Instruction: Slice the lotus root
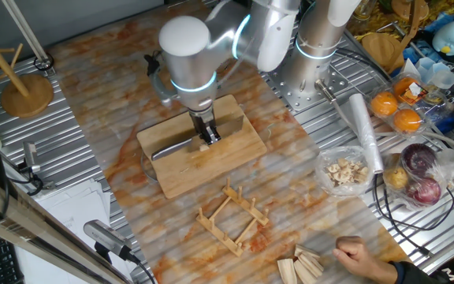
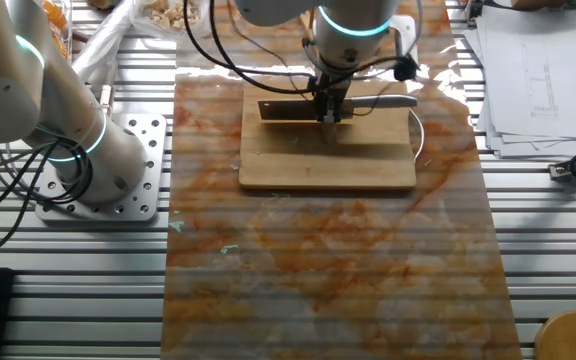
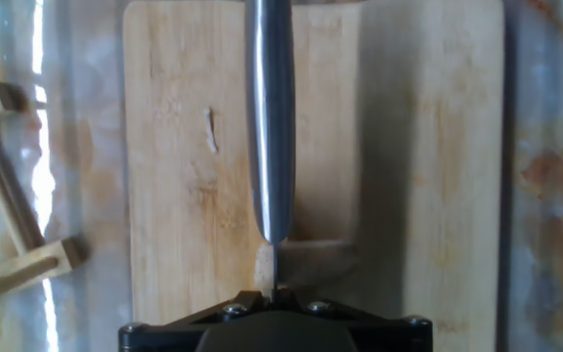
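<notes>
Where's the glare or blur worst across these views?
Hand view: the steel knife handle shows a bright streak and soft edges; white glare stripe down the left marble-pattern table mat. The other fixed view: glare band at the mat's far edge. One fixed view: evenly lit.

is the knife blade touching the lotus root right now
Touching: the hand view shows the knife blade meeting the lotus root on the cutting board, with no gap.

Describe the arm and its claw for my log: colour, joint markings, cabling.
The arm has glossy white and silver rounded shells, with glowing cyan rings at the joints. Its base sits on a perforated metal plate, with black cables trailing beside it. The claw is small and black, with two narrow dark fingers under the wrist; the hand view shows a dark housing with silver screws. Black cables loop near the wrist.
</notes>
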You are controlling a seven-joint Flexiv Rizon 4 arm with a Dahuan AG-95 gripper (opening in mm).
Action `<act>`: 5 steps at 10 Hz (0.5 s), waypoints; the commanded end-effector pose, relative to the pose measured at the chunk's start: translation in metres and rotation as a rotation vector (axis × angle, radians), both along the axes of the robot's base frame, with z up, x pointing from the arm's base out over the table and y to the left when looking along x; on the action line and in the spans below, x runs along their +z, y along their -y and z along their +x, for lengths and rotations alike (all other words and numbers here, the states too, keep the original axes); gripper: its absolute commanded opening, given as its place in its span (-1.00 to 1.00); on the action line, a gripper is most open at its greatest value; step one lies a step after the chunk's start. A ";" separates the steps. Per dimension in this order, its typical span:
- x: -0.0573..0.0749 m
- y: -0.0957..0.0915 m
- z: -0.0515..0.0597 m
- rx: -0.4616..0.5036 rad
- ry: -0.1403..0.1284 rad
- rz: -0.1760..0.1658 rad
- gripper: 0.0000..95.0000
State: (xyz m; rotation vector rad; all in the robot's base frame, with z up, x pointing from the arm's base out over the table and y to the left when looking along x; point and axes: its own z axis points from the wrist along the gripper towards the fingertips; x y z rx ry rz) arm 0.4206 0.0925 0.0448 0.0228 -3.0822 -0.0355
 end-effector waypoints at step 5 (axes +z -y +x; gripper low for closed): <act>-0.044 -0.001 -0.002 0.044 -0.028 -0.013 -1.00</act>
